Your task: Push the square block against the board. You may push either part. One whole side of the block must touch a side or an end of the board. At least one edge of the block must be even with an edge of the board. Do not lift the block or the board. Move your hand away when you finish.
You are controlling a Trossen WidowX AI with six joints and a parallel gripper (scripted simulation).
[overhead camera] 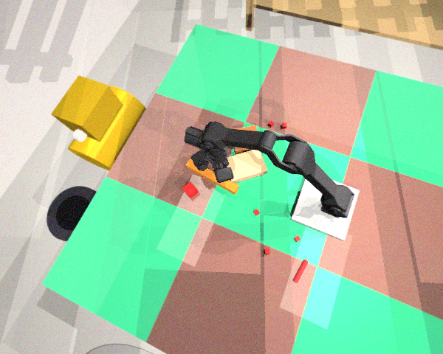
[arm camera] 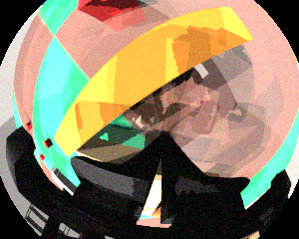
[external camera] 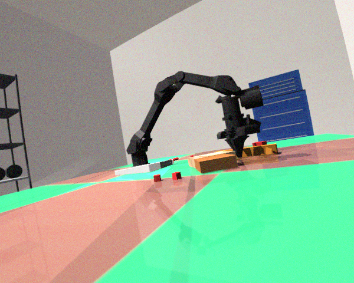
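Mid-mat, on a brown square, the claw [external camera: 238,154] points straight down, tip low at the surface between block and board. The tan block [overhead camera: 248,164] lies just beside it on the arm-base side; the orange board [overhead camera: 229,186] runs just beside it on the far side. In the wrist view the board [arm camera: 149,80] curves across right ahead of the fingers.

Hidden or unclear:
- From the top, the wrist and claw [overhead camera: 210,161] cover the gap between block and board and the middle of the board. Cannot tell whether the two touch there; near the board's end the block's corner looks close to it.
- A second orange piece [overhead camera: 248,129] shows only as a sliver under the forearm.
- From the side, the block [external camera: 215,161] stands in front and the board [external camera: 262,150] behind; whether the tip touches the mat or either part cannot be told.
- The wrist view is heavily warped; the block is not made out in it.

Claw: fingers pressed fully together, pinching nothing.

Outward: a red cube [overhead camera: 190,189] sits on the mat just past the board. Small red bits [overhead camera: 256,212] are scattered around, and a red rod [overhead camera: 300,271] lies well apart. The arm stands on a white plate [overhead camera: 343,232]. Off the mat are a yellow box [overhead camera: 100,122] and a black ring [overhead camera: 69,211].
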